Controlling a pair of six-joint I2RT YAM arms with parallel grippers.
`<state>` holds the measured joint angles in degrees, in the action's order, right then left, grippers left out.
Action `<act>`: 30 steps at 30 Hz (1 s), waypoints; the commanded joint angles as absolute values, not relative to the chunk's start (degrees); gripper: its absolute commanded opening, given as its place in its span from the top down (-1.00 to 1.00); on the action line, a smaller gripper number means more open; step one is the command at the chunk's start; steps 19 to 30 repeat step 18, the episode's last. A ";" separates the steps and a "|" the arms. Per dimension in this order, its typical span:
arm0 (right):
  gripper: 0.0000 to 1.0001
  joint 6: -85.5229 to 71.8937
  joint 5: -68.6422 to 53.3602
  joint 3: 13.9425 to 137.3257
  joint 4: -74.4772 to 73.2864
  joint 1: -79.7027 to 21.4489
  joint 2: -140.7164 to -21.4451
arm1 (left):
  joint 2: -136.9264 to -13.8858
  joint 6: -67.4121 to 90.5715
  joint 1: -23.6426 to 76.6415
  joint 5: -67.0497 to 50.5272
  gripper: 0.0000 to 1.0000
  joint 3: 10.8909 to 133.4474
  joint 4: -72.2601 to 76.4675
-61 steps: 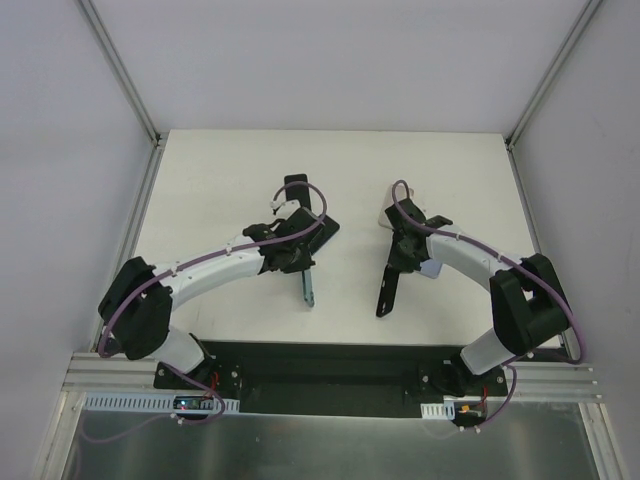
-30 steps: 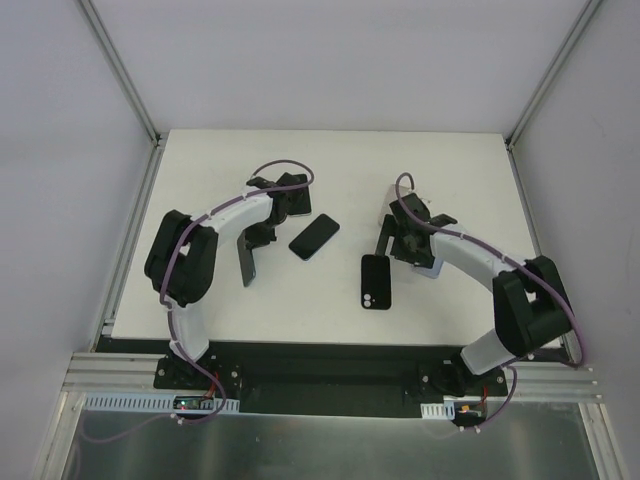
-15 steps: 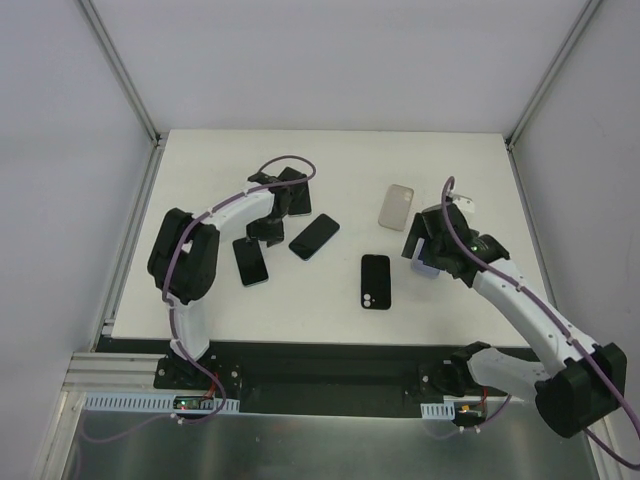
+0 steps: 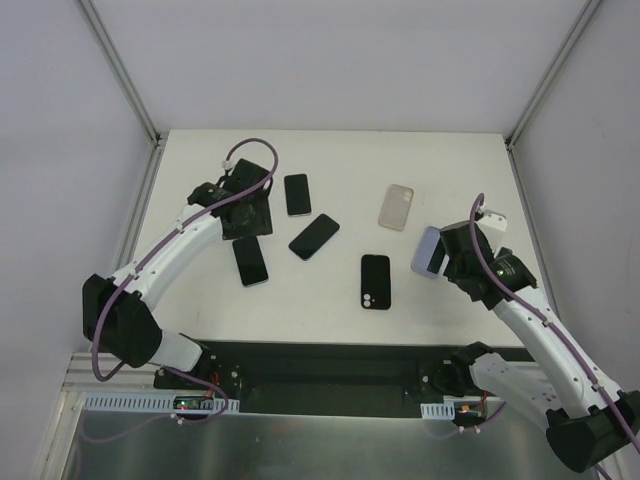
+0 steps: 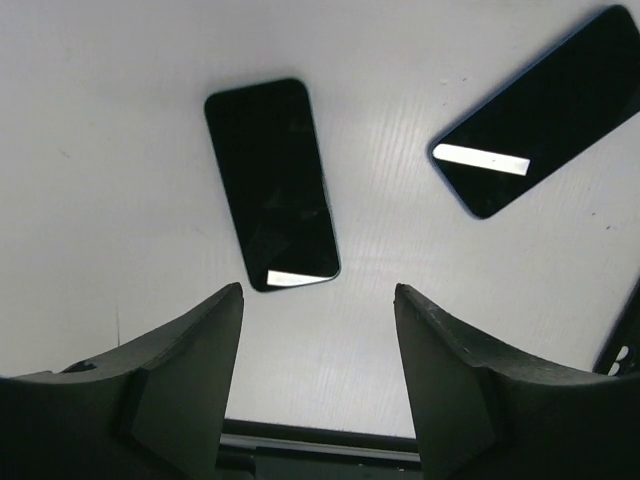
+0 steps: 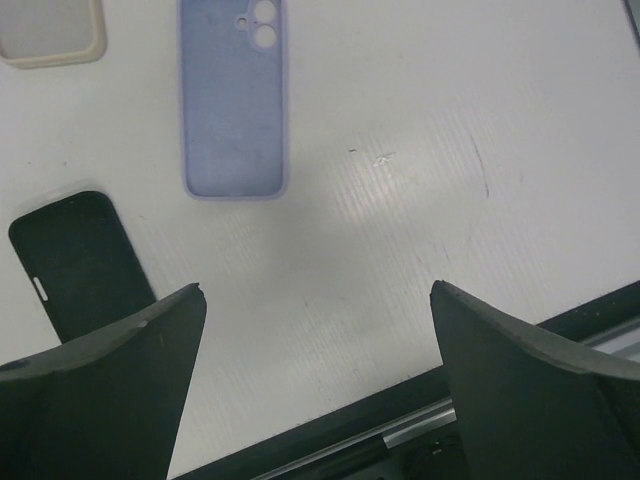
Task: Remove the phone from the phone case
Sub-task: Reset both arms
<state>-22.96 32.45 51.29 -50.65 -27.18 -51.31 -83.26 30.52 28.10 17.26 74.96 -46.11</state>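
Note:
The black phone (image 4: 250,261) lies flat and screen up on the white table (image 4: 200,300), apart from its case; in the left wrist view this phone (image 5: 270,185) is just ahead of the fingers. The black phone case (image 4: 376,282) lies flat mid-table, camera holes showing. In the right wrist view, this black case (image 6: 85,265) sits at the left edge. My left gripper (image 4: 243,213) hovers just beyond the phone, open and empty (image 5: 318,292). My right gripper (image 4: 457,255) is open and empty (image 6: 318,288), right of the case.
Two more black phones (image 4: 297,194) (image 4: 314,236) lie near the left gripper. A beige case (image 4: 396,207) and a lavender case (image 4: 430,250) lie at the right, the lavender one partly under my right gripper. Side walls border the table.
The left gripper opened, leaving the phone flat on the table, and drew up and slightly left. The right arm left the black case and pulled away to the right.

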 commanded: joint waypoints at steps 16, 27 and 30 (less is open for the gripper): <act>-0.93 -31.20 42.72 48.69 -58.89 -26.89 -43.24 | -68.38 28.30 10.90 4.48 -0.36 60.12 -44.91; -0.92 -31.38 42.80 48.78 -58.80 -26.89 -43.16 | -68.47 28.30 10.81 4.04 -0.36 60.12 -44.82; -0.92 -31.38 42.80 48.78 -58.80 -26.89 -43.16 | -68.47 28.30 10.81 4.04 -0.36 60.12 -44.82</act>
